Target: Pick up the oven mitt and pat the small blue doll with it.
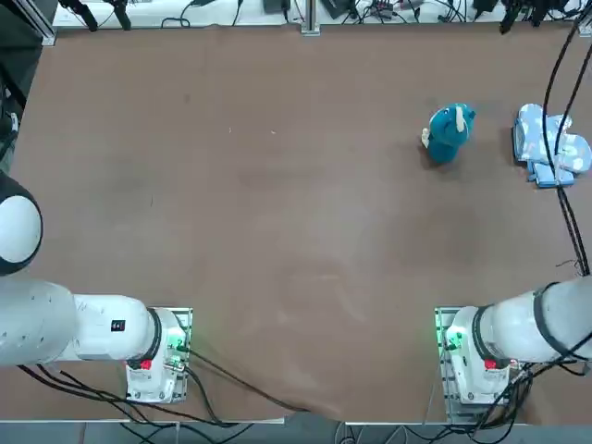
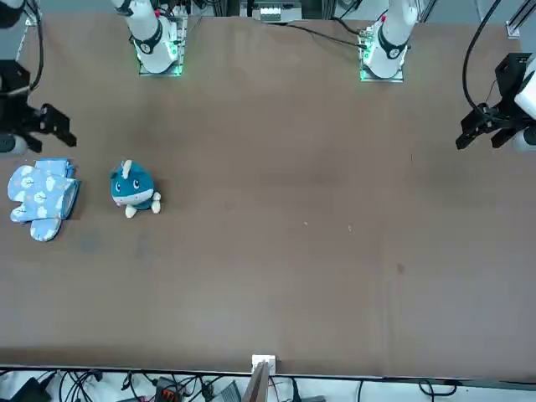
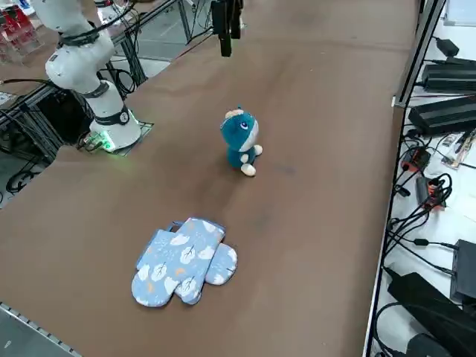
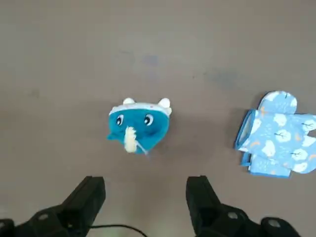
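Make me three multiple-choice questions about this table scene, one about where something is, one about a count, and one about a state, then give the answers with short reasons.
1. Where do the oven mitts lie relative to the small blue doll in the top view?
A. To the doll's right, apart from it
B. On top of the doll
C. To the doll's left, touching it

2. How many soft items lie on the table?
A. One
B. Three
C. Four

3. What is the state of the right gripper?
A. Shut on a mitt
B. Shut on the doll
C. Open and holding nothing

Answers:
1. A: bare table shows between doll and mitts.
2. B: only the doll and two mitts are there.
3. C: in the wrist view its fingers stand wide apart above the table, nothing between them.
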`<state>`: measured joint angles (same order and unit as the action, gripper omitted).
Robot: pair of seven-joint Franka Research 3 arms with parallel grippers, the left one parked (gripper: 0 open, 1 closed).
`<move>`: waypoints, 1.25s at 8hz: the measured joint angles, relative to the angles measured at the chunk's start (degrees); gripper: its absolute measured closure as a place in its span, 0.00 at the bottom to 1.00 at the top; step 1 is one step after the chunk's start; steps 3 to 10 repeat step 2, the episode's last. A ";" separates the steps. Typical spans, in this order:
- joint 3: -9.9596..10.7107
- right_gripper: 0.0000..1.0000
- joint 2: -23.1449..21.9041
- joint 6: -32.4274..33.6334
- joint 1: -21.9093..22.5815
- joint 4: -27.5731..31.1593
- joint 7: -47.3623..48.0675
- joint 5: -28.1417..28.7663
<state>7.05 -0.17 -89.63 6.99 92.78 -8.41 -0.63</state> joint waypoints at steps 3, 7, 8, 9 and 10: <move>1.77 0.00 -3.92 -0.49 0.55 3.41 0.00 1.25; 1.77 0.00 -3.92 -0.49 0.55 3.41 0.00 1.25; 1.77 0.00 -3.92 -0.49 0.55 3.41 0.00 1.25; 1.77 0.00 -3.92 -0.49 0.55 3.41 0.00 1.25; 1.77 0.00 -3.92 -0.49 0.55 3.41 0.00 1.25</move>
